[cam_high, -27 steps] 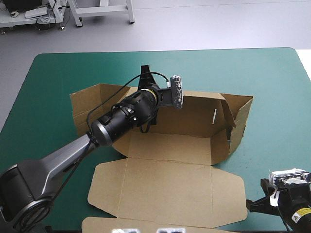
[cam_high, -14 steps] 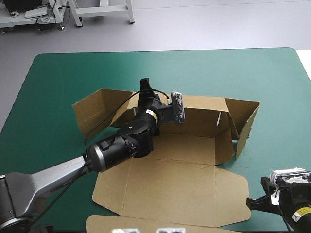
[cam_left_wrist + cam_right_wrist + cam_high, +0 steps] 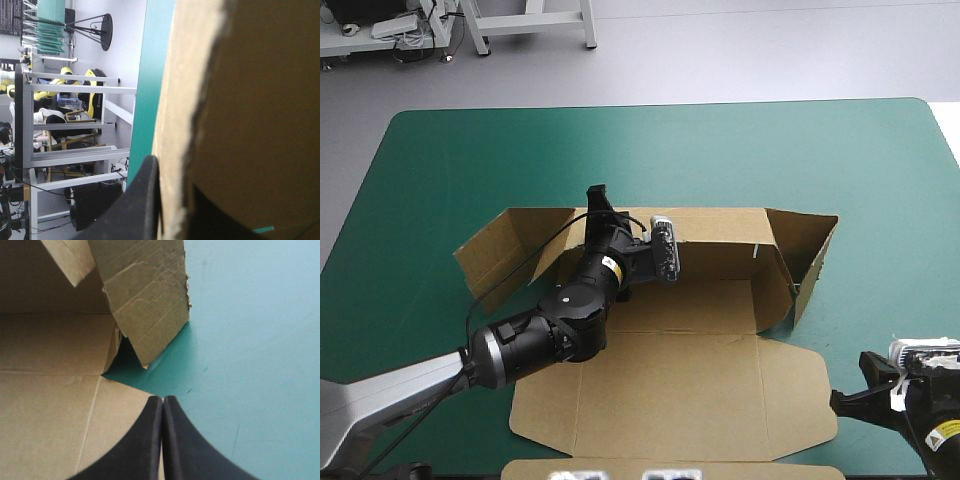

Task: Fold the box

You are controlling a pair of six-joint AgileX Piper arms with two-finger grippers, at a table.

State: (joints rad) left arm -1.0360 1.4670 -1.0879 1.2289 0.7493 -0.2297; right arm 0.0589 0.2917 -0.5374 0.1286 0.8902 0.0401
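The brown box lies open in the middle of the table, its back wall raised and a flap splayed out at each end. My left gripper is shut on the top edge of that back wall near its left end. In the left wrist view one black finger presses against the board's edge, and the other shows on the board's right side. My right gripper hovers low at the near right corner, shut and holding nothing. It points at the box's right flap.
A strip of more brown board shows at the table's near edge. Bare teal-green cover lies to the right of the box and beyond it. The right flap stands tilted outward.
My left gripper has drawn the back wall toward the near edge and a little left, while the box's floor has stayed about where it was. The right gripper barely moved.
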